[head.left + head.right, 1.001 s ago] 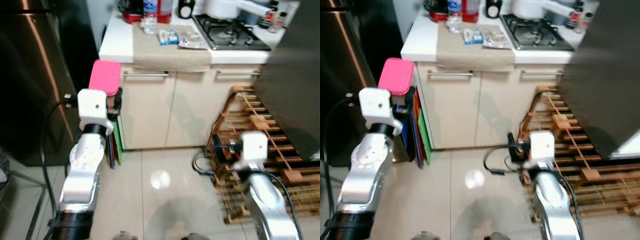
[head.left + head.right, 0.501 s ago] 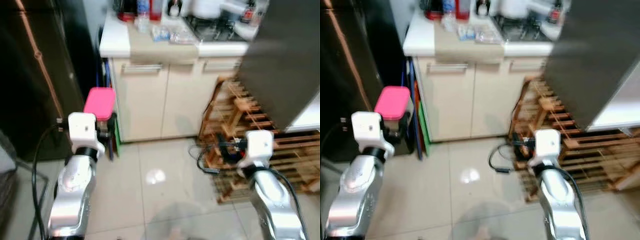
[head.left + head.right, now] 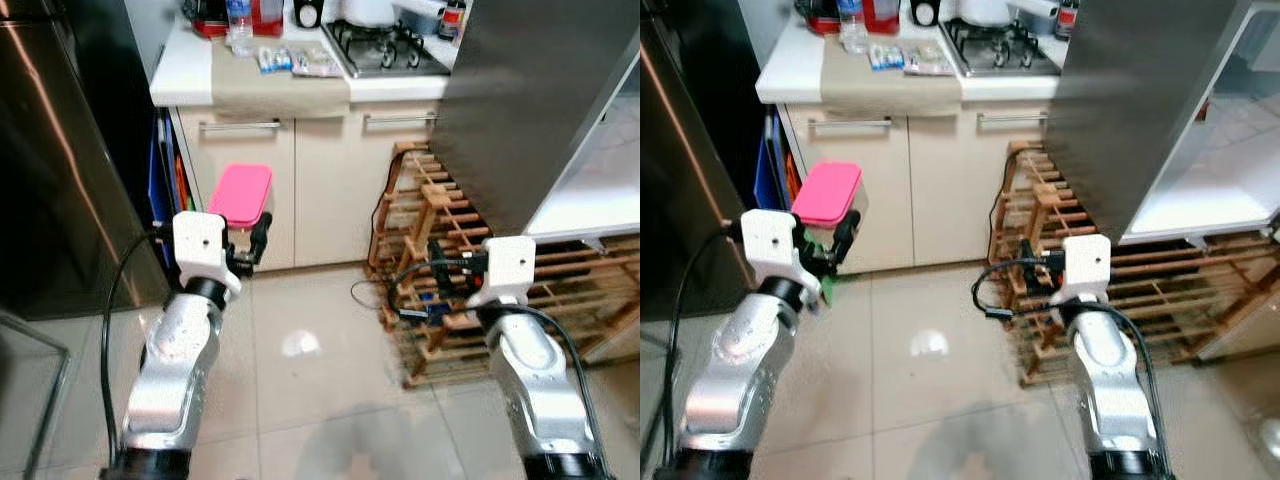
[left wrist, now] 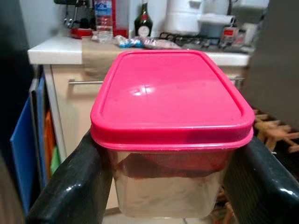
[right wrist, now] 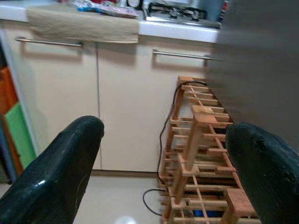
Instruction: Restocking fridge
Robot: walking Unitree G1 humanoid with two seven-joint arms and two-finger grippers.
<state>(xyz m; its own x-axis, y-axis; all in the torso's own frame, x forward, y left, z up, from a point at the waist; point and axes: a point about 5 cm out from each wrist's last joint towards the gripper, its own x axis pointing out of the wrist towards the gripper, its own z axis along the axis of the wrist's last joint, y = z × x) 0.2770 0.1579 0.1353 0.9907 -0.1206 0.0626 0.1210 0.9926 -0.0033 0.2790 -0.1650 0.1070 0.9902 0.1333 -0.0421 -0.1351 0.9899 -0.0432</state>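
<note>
A clear food container with a pink lid (image 4: pixel 170 98) sits between the two black fingers (image 4: pixel 70 186) of my left gripper (image 3: pixel 245 240), which is shut on its sides. In the head views the container (image 3: pixel 240 193) is held up in front of the cream cabinets, left of centre. My right gripper (image 5: pixel 163 177) is open with nothing between its fingers, and it (image 3: pixel 440 272) hovers by the wooden rack. The fridge's grey side wall (image 3: pixel 520 90) stands at the upper right, with a white inner shelf (image 3: pixel 590 190) behind it.
A wooden rack (image 3: pixel 440 230) stands on the floor at the right, with a black cable (image 3: pixel 375 295) beside it. A counter (image 3: pixel 185 75) with bottles, packets and a gas hob (image 3: pixel 385 50) is ahead. A dark steel panel (image 3: pixel 60 170) fills the left.
The camera has swung right and pulled back, bringing the fridge's white interior into view. My left gripper still holds the pink-lidded container; the right gripper stays open.
</note>
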